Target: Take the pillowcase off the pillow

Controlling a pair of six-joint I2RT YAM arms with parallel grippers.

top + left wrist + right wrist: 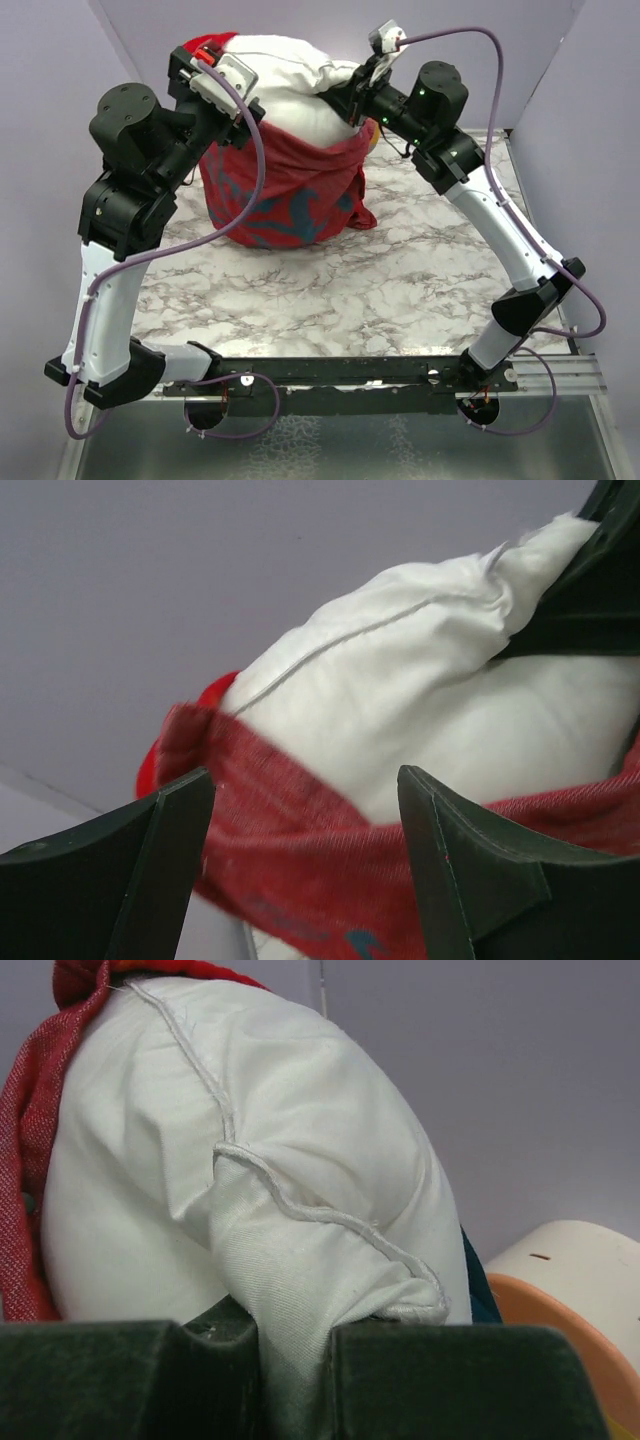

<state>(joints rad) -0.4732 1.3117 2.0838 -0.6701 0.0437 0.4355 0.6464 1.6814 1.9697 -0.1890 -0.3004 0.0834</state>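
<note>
The white pillow [290,85] stands on end at the back of the table, its upper half bare. The red pillowcase [285,195] is bunched round its lower half, inside out with faint blue marks. My right gripper [352,88] is shut on the pillow's top right corner [300,1290], the white cloth pinched between its fingers. My left gripper [222,92] is open at the pillow's upper left; the pillowcase's red rim [300,830] lies between its spread fingers [450,870], which do not grip it. The pillow also fills the left wrist view [420,680].
A cream-and-orange cylinder [570,1280] sits just right of the pillow, mostly hidden behind it in the top view. Purple walls [560,90] close in the back and sides. The marble tabletop [350,290] lies in front of the pillow.
</note>
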